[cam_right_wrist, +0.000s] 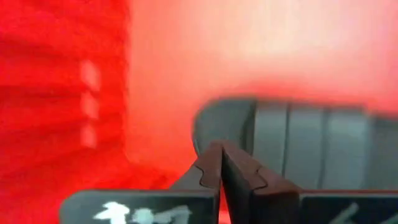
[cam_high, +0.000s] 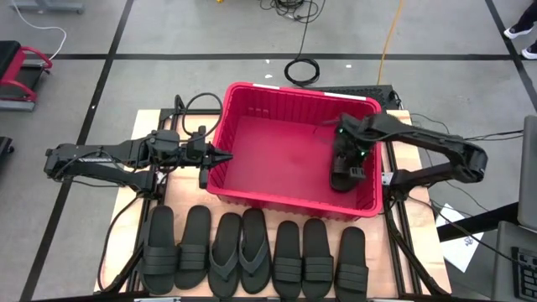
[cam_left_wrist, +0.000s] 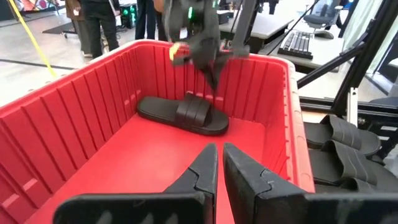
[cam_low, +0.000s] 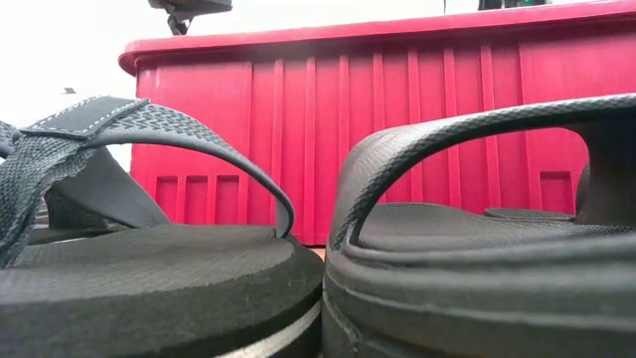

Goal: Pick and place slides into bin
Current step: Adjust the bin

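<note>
no text, label, brand or number can be read anywhere; the white marks by the right wrist camera are illegible.

Grey floor (cam_high: 168, 33), black tape lines (cam_high: 252, 57)

Most of the large red ribbed plastic bin's (cam_high: 252, 143) floor lay bare. One black rubber slide (cam_left_wrist: 183, 114) and the right gripper (cam_high: 346, 168) above it crowded the bin's right end, apparently near the wall.

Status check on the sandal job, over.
Right gripper shut, empty, above one slide lying in the bin. Left gripper shut, empty, at the bin's left wall. Seven sandals on the table. Nothing blocking.
</note>
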Action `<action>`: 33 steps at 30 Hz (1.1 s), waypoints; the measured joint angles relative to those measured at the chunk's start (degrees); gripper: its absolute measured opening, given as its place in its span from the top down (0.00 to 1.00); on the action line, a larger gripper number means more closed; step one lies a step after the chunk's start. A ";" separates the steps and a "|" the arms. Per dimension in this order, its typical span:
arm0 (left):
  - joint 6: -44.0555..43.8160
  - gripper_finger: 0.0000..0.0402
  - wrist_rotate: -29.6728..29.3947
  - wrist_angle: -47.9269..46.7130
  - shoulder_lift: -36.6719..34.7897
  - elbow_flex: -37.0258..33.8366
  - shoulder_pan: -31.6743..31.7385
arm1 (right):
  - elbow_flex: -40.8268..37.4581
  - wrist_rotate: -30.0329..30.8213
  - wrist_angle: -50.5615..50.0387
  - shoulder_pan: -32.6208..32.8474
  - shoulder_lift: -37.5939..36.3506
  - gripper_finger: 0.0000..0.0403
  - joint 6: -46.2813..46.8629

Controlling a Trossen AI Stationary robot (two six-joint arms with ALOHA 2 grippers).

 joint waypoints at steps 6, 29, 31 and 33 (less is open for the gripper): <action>5.54 0.94 0.98 4.31 -0.01 0.00 -0.07 | 12.23 -1.76 10.56 2.77 -7.65 1.00 4.41; -2.63 0.94 -1.87 7.76 -0.09 0.00 -0.07 | 13.59 -10.02 0.72 3.15 -27.00 1.00 20.53; -2.65 0.94 -2.10 7.76 -0.09 0.00 -0.07 | 12.16 -3.72 0.37 3.11 -26.99 1.00 20.96; -2.65 0.94 -2.12 7.76 -0.09 0.00 -0.07 | 10.53 6.58 0.66 3.05 -26.85 1.00 20.87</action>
